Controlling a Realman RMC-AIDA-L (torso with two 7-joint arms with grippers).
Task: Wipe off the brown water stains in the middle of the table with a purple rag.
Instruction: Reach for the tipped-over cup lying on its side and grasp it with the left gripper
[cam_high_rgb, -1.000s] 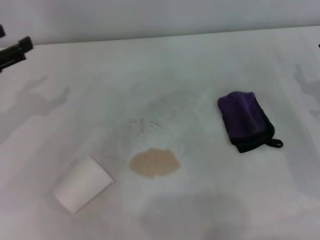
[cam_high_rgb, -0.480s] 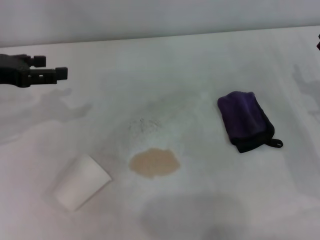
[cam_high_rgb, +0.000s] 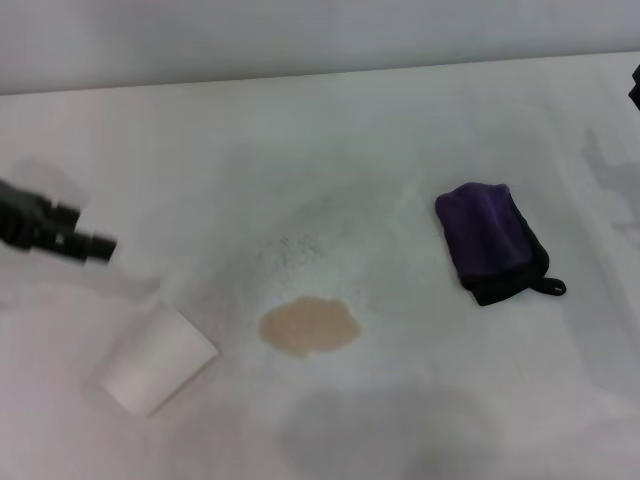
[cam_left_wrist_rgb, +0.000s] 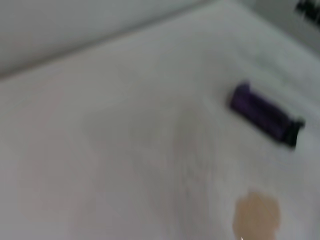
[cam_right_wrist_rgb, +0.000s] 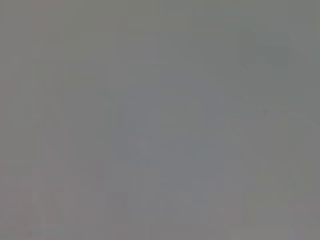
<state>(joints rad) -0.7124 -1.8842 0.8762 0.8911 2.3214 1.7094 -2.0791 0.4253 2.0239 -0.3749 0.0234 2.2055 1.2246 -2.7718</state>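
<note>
The left gripper (cam_high_rgb: 95, 246) hangs over the left side of the table (cam_high_rgb: 400, 120), just above a white paper cup (cam_high_rgb: 157, 360) lying on its side; its jaws are open; the right gripper shows only as a dark sliver at the far right edge. The brown water stains (cam_high_rgb: 309, 326) sit mid-table, right of the cup; the purple rag (cam_high_rgb: 492, 241) lies untouched, well apart to the right.

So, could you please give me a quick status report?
Left gripper above paper cup, holding nothing. Purple rag untouched, right of brown water stains. Right gripper at edge.
</note>
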